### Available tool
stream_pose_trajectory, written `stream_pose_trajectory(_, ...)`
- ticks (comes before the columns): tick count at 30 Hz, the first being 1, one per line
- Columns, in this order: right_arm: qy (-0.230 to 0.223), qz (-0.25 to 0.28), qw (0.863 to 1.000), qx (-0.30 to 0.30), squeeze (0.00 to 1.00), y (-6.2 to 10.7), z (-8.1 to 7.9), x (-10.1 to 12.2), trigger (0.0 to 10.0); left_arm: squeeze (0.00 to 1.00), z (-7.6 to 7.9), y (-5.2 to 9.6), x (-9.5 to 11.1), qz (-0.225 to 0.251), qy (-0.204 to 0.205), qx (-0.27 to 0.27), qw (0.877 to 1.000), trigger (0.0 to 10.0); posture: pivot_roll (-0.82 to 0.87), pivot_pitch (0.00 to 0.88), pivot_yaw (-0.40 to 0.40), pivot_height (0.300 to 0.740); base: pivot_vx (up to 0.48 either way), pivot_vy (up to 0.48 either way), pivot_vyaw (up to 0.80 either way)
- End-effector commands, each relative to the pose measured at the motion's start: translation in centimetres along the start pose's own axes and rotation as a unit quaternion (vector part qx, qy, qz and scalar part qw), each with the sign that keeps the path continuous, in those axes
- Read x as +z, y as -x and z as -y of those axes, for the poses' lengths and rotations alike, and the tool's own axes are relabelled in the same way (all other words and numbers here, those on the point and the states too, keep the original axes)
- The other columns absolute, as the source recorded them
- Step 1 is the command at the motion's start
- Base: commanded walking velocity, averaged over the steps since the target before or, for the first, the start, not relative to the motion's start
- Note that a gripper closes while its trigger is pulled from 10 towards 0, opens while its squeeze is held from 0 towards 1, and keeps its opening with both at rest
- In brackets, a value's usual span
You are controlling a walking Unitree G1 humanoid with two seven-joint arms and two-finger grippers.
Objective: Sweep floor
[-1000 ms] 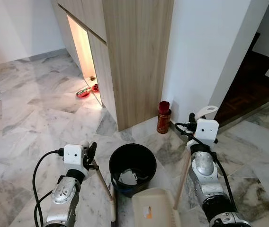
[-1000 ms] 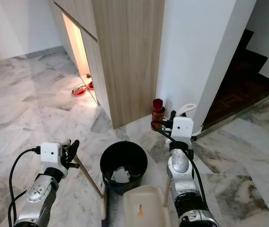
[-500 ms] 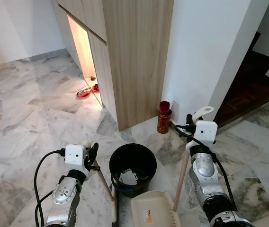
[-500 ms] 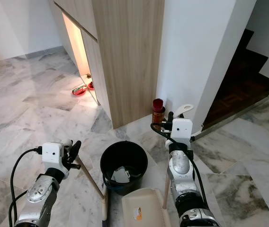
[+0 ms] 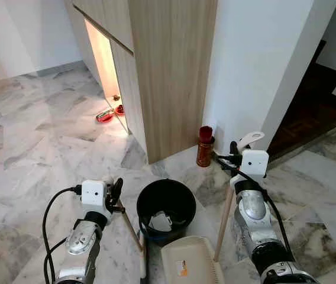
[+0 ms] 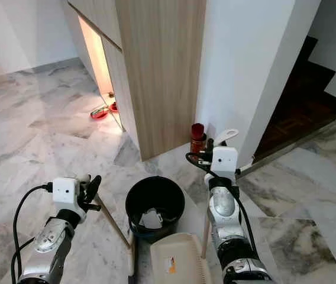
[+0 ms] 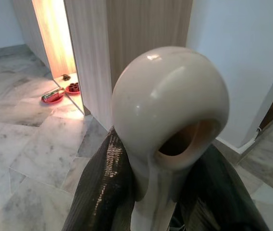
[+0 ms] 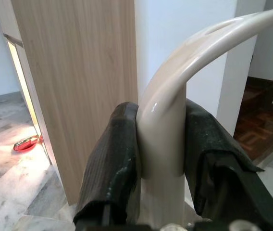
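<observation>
Near the round black plastic bin [image 5: 165, 204], the cream dustpan [image 5: 189, 265] is held just right of it by the right gripper [image 5: 237, 150], clamped on its upright handle; the left gripper [image 5: 116, 192] is clamped on the wooden-handled broom [image 5: 131, 228] slanting toward both.

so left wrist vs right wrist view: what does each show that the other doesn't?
Left wrist: the left gripper's fingers clamped on the broom handle, whose rounded end has a hole; two red bowls on the floor by the lit cabinet gap.

Right wrist: the right gripper's fingers clamped on the dustpan handle, which ends in a curved hook; dark stairs behind it.

Both: the wood cabinet, the white wall and the marble floor.
</observation>
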State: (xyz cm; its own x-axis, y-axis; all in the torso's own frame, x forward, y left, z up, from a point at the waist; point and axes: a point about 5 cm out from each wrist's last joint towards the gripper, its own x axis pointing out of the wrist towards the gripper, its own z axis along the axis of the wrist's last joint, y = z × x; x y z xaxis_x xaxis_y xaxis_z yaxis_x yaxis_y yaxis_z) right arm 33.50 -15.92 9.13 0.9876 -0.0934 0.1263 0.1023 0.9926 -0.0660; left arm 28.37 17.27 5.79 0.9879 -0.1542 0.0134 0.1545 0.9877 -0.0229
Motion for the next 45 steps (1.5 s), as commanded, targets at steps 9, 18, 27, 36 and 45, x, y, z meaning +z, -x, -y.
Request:
stream_pose_trajectory(9, -0.008, 0.015, 1.0, 0.006, 0.0, -0.4, -0.7, 0.6, 10.0, 0.0, -0.1, -0.2, 0.5, 0.008, 0.0, 0.0, 1.0, 10.0, -0.01, 0.0, 0.065, 0.74, -0.027, 0.0, 0.0)
stream_pose_trajectory(18, -0.004, 0.015, 1.0, 0.022, 0.0, -0.5, -0.8, 0.6, 10.0, 0.0, -0.1, -0.4, 0.7, 0.012, 0.002, 0.003, 1.0, 10.0, -0.01, 0.0, 0.049, 0.74, -0.2, 0.0, 0.0)
stream_pose_trajectory(27, 0.02, 0.029, 0.998, 0.058, 0.0, -1.0, -1.2, 1.3, 10.0, 0.0, 0.1, -0.7, 0.7, 0.019, 0.009, 0.017, 1.0, 10.0, -0.01, 0.0, -0.001, 0.74, -0.265, 0.0, 0.0)
stream_pose_trajectory(36, 0.031, 0.038, 0.996, 0.07, 0.0, -1.5, -1.2, 1.9, 10.0, 0.0, 0.4, -1.1, 0.8, 0.024, 0.016, 0.024, 0.999, 10.0, -0.02, 0.0, -0.02, 0.74, -0.258, 0.0, 0.0)
stream_pose_trajectory(45, 0.032, 0.035, 0.996, 0.071, 0.0, -1.3, -1.2, 1.6, 10.0, 0.0, 0.2, -0.9, 0.5, 0.022, 0.015, 0.028, 0.999, 10.0, -0.03, 0.0, -0.012, 0.74, -0.2, 0.0, 0.0)
